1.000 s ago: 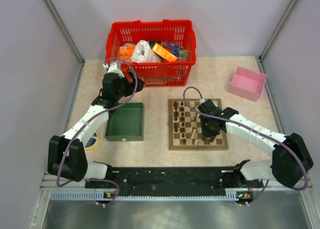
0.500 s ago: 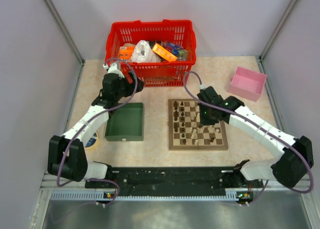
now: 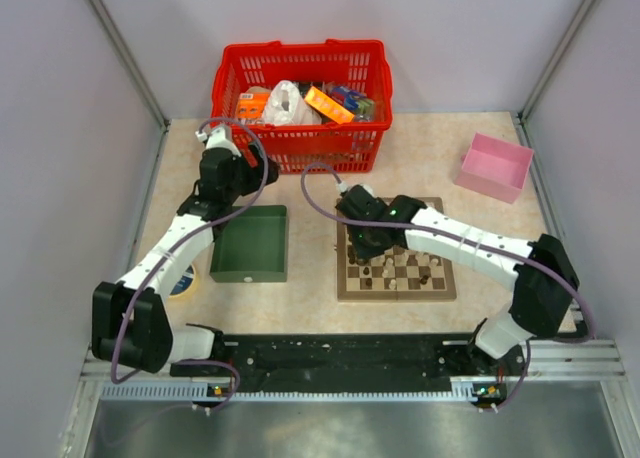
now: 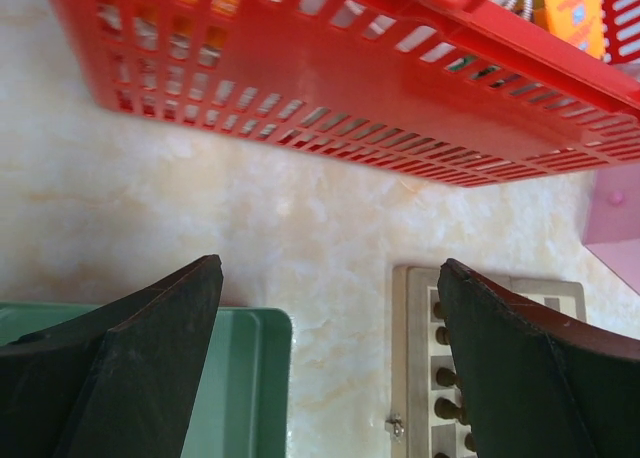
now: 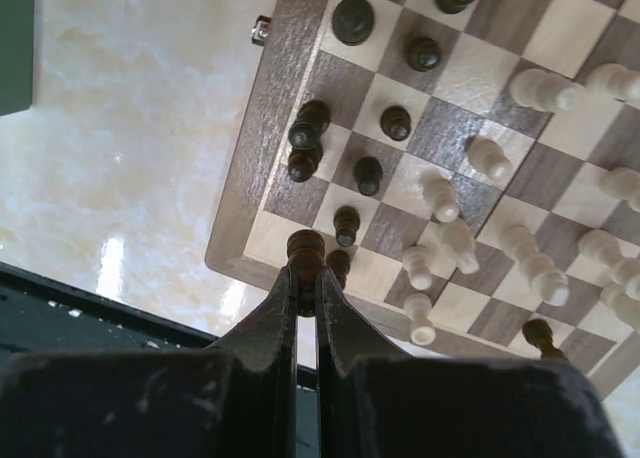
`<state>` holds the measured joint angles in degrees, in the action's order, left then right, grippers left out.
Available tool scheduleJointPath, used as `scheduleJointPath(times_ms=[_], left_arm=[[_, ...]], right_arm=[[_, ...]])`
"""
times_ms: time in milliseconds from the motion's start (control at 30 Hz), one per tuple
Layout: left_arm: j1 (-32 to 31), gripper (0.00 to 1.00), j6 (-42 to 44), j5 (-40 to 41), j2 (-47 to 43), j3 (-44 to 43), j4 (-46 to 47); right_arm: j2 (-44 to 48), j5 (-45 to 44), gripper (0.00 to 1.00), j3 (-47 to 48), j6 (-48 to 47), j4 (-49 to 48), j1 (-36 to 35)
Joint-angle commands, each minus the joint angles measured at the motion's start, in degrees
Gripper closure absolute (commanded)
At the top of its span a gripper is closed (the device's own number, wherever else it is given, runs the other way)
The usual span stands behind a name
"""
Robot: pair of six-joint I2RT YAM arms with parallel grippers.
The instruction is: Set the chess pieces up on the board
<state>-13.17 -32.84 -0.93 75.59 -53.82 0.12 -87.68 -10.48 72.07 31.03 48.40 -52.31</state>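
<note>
The wooden chessboard (image 3: 441, 286) lies right of centre; it also shows in the right wrist view (image 5: 263, 153) and the left wrist view (image 4: 410, 358). Dark pieces (image 5: 352, 19) stand along its left side, pale pieces (image 5: 437, 197) further right, some lying down. My right gripper (image 3: 362, 240) hangs over the board's left edge, shut on a dark brown piece (image 5: 305, 250). My left gripper (image 3: 240, 168) is open and empty, above the table between the red basket and the green tray.
A red basket (image 3: 300, 154) full of packets stands at the back, also in the left wrist view (image 4: 330, 88). A green tray (image 3: 250, 244) lies left of the board. A pink box (image 3: 493, 166) sits at the back right. A tape roll (image 3: 184, 279) lies at the left.
My right gripper has swung from the board's right half across to its left edge, with the dark piece in it. The left gripper has barely moved.
</note>
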Motion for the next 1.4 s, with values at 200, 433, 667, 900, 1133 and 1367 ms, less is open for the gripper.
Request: scheduleJointPath(times_ms=[200,433,667,900,1133,1367], left_arm=[[1.83,0.06,-1.00,7.26,-3.43,0.65,-3.55],[2.18,0.06,-1.09,7.61,-3.96,1.09,-3.90],[2.53,0.06,-1.26,7.43,-3.70,1.35,-3.90],[2.62,0.06,-1.44,7.08,-3.43,1.44,-3.55],[2.62,0.06,-1.61,6.99,-3.43,1.62,-3.29],[2.62,0.06,-1.61,6.82,-3.61,1.70,-3.02]], right_arm=[[-5.13,-0.77,1.00,2.02,-1.67,-5.07,-4.29],[-7.94,-0.77,1.00,1.75,-2.37,-6.39,-5.16],[-9.26,-1.47,1.00,1.67,-2.02,-5.25,-5.34],[-9.70,-3.14,1.00,1.93,-1.85,-3.58,-5.34],[-10.32,-3.76,1.00,2.02,-1.76,-3.49,-5.43],[-11.46,-4.11,1.00,2.19,-1.58,-4.45,-5.34]])
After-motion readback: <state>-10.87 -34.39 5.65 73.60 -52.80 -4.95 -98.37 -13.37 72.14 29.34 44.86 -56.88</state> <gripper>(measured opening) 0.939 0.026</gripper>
